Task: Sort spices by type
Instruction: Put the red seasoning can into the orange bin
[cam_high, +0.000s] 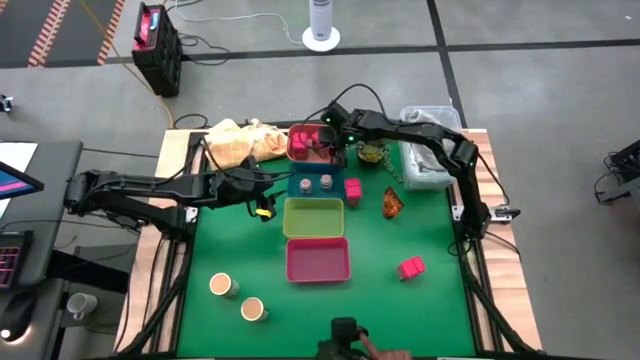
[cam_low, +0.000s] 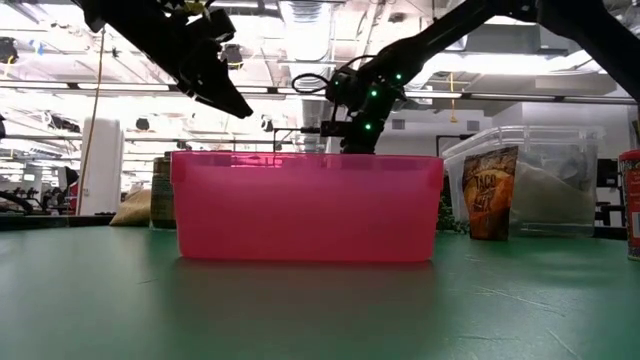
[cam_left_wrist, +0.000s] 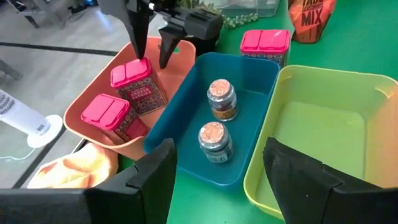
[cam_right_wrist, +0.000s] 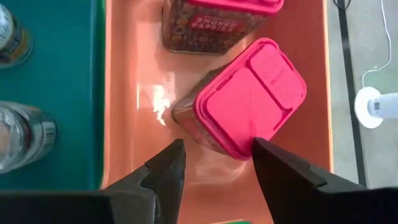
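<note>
Two tan-topped jars (cam_high: 237, 297) stand near the desk's (cam_high: 400, 310) front left corner; one pink cube (cam_high: 411, 267) lies toward the front right. Mid-desk sit the magenta tray (cam_high: 318, 259) and the yellow tray (cam_high: 314, 216). Beyond, the teal tray (cam_left_wrist: 193, 134) holds two grey shaker jars (cam_left_wrist: 218, 118), with a pink cube and the orange packet (cam_high: 392, 203) beside it. The left hand (cam_left_wrist: 217, 177) hovers there, fingers apart, empty. At the far edge, the right hand (cam_right_wrist: 214, 162) hangs open over two pink cubes (cam_left_wrist: 127, 96) in the salmon tray (cam_right_wrist: 130, 118), apparently not gripping.
</note>
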